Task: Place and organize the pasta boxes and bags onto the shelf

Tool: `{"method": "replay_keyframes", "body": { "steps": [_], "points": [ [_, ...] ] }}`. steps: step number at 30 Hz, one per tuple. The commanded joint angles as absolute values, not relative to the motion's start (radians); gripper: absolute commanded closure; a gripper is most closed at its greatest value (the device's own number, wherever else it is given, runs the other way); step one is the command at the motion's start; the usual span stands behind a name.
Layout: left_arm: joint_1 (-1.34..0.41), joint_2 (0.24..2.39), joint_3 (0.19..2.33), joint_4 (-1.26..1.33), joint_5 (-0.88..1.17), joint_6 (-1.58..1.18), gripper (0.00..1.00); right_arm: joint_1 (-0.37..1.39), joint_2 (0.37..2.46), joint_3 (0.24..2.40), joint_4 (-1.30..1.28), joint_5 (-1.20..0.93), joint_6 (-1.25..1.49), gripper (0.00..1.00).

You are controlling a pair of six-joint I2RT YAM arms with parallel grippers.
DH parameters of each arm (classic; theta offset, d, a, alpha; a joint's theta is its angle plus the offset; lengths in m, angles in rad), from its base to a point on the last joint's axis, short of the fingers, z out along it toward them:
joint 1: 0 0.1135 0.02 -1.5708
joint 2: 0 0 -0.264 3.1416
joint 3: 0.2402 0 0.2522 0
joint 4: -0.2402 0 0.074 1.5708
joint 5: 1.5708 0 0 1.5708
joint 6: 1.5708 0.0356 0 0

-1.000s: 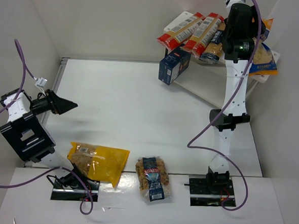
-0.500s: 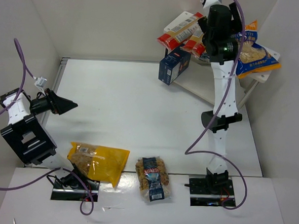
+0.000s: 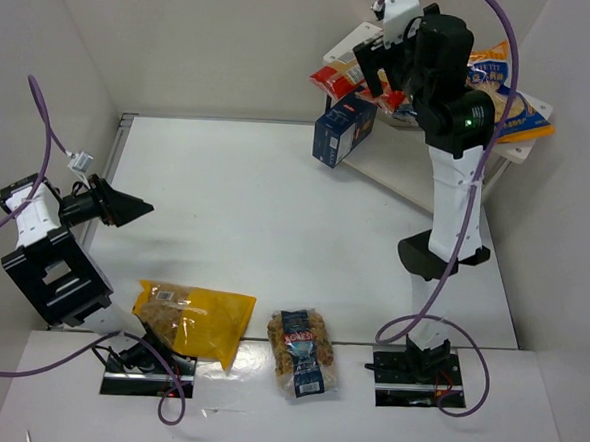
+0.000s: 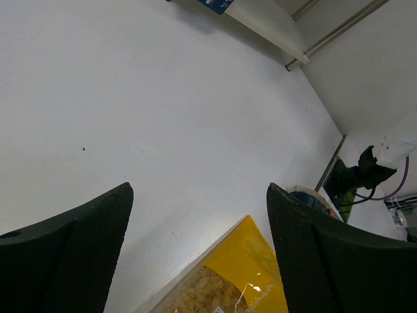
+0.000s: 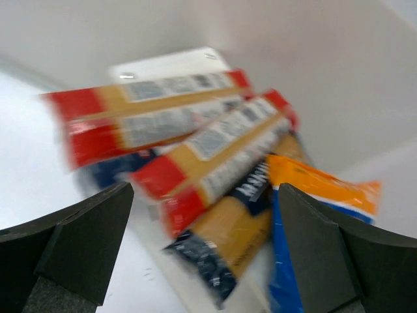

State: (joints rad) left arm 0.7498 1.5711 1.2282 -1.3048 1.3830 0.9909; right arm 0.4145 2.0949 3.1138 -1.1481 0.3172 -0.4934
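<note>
Blur makes the labels on the tan packs (image 5: 221, 140) unreadable. The right arm (image 3: 453, 90) hides part of the shelf (image 3: 393, 172). The left wrist view's bottom edge crops the yellow bag (image 4: 241, 261).

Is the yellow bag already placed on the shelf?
No, the yellow bag lies flat on the tabletop at its near edge, well apart from the shelf.
</note>
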Motion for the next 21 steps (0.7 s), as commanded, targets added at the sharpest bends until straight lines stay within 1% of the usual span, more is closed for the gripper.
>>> {"method": "replay_keyframes", "body": {
  "steps": [1, 3, 5, 8, 12, 13, 17, 18, 20, 21],
  "points": [
    [0.749, 1.514, 1.226, -1.295, 1.393, 1.029, 0.11, 0.466, 2.042, 3.113, -1.303, 0.005, -0.462, 0.0],
    [0.749, 1.502, 1.226, -1.295, 1.393, 1.02, 0.11, 0.509, 1.978, 3.028, -1.304, -0.076, -0.478, 0.0],
    [0.749, 1.489, 1.216, -1.295, 1.373, 1.02, 0.11, 0.537, 1.963, 2.964, -1.304, -0.129, -0.488, 0.0],
    [0.749, 1.448, 1.207, -1.286, 1.35, 1.011, 0.1, 0.627, 1.928, 2.872, -1.304, -0.182, -0.488, 0.0],
    [0.749, 1.373, 1.186, -1.203, 1.312, 0.918, 0.1, 0.759, 1.887, 2.758, -1.304, -0.241, -0.479, 0.0],
    [0.749, 1.355, 1.165, -1.174, 1.302, 0.849, 0.08, 0.781, 1.887, 2.719, -1.304, -0.253, -0.479, 0.0],
    [0.749, 1.226, 1.094, -0.922, 1.221, 0.619, 0.05, 0.854, 1.83, 2.541, -1.304, -0.327, -0.491, 0.0],
    [0.749, 1.166, 1.08, -0.879, 1.206, 0.573, 0.0, 0.854, 1.818, 2.429, -1.304, -0.35, -0.491, 0.0],
    [0.749, 1.077, 1.039, -0.749, 1.148, 0.428, 0.0, 0.854, 1.786, 2.329, -1.283, -0.39, -0.503, 0.0],
    [0.749, 1.051, 1.028, -0.685, 1.126, 0.39, 0.0, 0.854, 1.77, 2.216, -1.244, -0.39, -0.477, 0.0]
  ]
}}
